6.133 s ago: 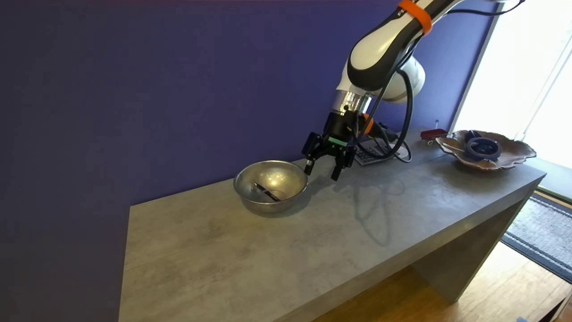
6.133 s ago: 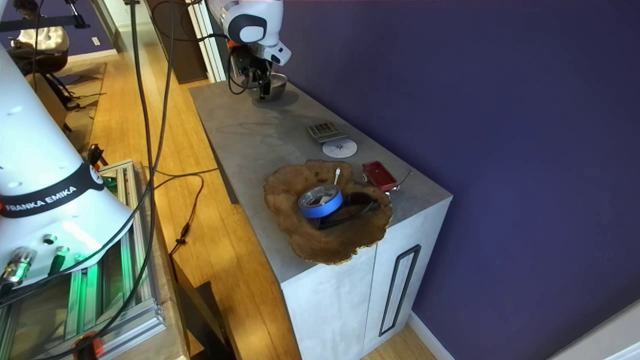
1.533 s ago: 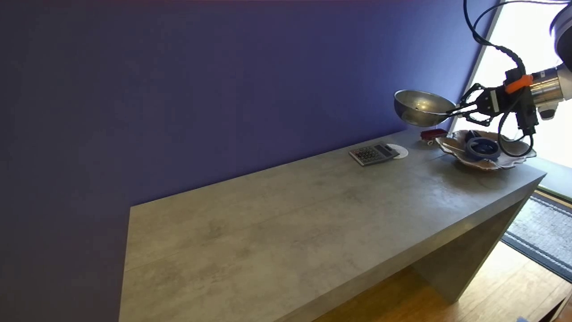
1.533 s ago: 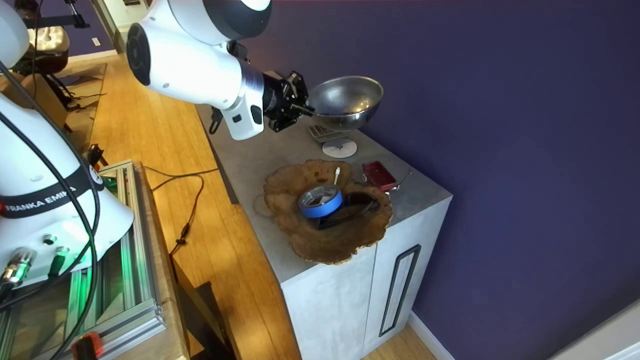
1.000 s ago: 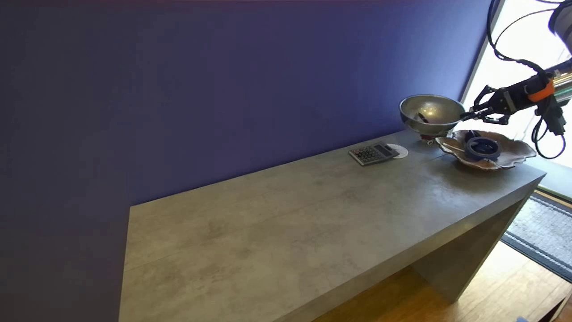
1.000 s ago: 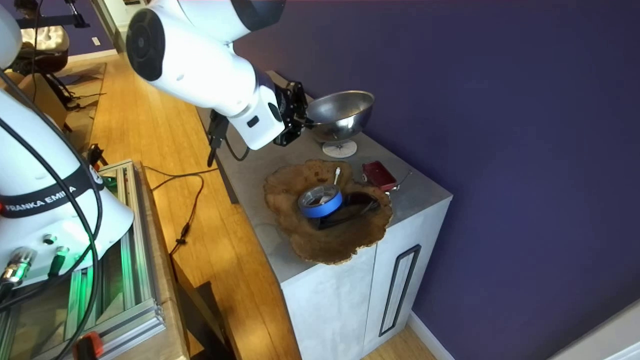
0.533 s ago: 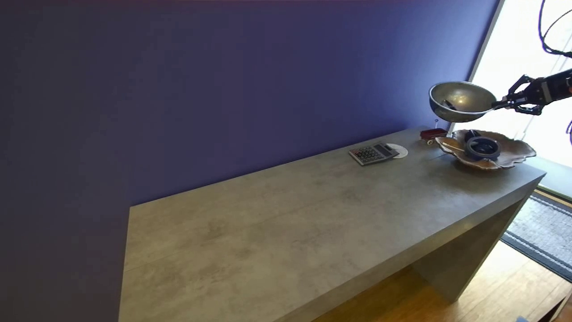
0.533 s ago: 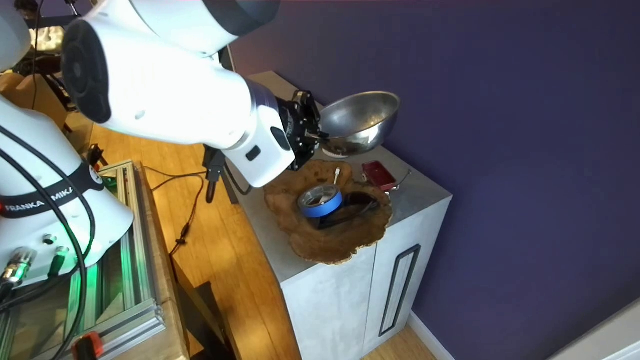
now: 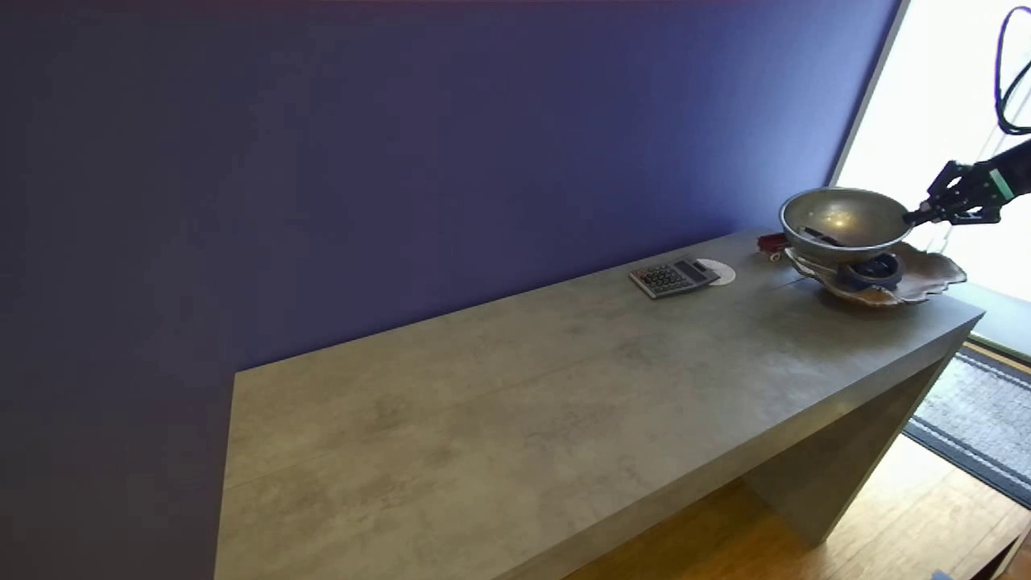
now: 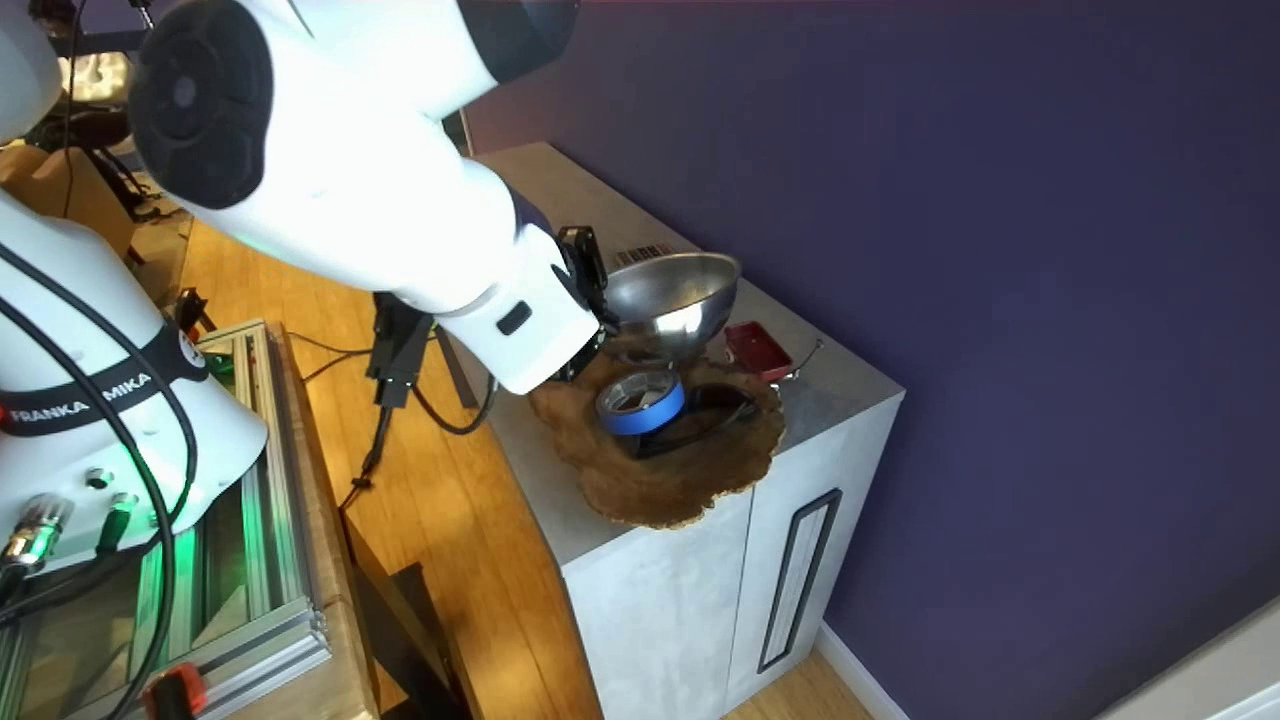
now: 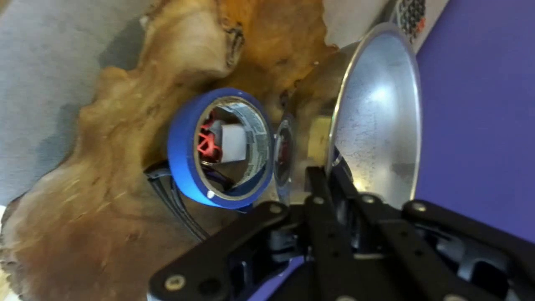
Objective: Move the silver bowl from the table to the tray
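The silver bowl point(image 9: 854, 221) hangs over the near-wall part of the tray point(image 9: 930, 274), with a dark pen-like thing inside it. My gripper point(image 11: 328, 169) is shut on the bowl's rim, one finger outside and one inside. In the wrist view the bowl point(image 11: 378, 113) leans sideways, its base beside the tape on the tray point(image 11: 92, 175). Whether the base touches the tray or the tape I cannot tell. The wavy-edged brown tray point(image 10: 690, 490) rests at one end of the grey table point(image 9: 483, 435).
A blue tape roll point(image 11: 180, 146) and black cables point(image 11: 175, 205) lie in the tray. Nearby on the table are a small red wagon point(image 10: 758, 350), a calculator point(image 9: 672, 276) and a white disc point(image 9: 722, 272). A purple wall point(image 9: 483, 161) runs along the back.
Six seconds ago the bowl stood on the table beside the open gripper. Lately the gripped bowl has moved across to the tray, and in the last half second it has come down lower.
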`<action>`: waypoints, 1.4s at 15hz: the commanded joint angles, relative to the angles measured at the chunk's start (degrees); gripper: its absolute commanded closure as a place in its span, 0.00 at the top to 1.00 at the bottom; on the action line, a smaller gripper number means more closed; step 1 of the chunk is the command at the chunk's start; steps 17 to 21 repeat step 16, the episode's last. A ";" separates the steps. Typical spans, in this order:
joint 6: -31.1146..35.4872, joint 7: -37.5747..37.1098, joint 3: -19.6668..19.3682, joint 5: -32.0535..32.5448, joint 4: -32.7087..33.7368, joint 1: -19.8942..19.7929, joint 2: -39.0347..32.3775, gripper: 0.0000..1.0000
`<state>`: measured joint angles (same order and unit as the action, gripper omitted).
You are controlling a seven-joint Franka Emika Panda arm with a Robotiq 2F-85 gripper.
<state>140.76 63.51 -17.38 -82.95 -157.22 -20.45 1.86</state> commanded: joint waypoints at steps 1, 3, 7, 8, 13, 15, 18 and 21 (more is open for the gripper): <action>0.61 -3.10 -1.22 8.81 0.63 -0.18 0.56 0.02; -0.04 -4.19 -1.52 11.04 1.22 -0.07 -0.22 0.05; 1.57 -6.82 -1.41 11.09 2.34 0.30 -1.25 0.40; 3.55 -6.88 -1.48 9.89 2.39 0.22 -0.44 0.46; 10.27 -6.25 -3.11 9.17 0.78 -1.11 7.39 0.81; 8.11 -4.78 -3.77 9.35 -0.24 -1.28 11.48 0.95; 9.15 -6.05 -3.37 9.83 2.68 -0.62 5.09 0.78; 9.15 -6.05 -3.37 9.83 2.68 -0.62 5.09 0.78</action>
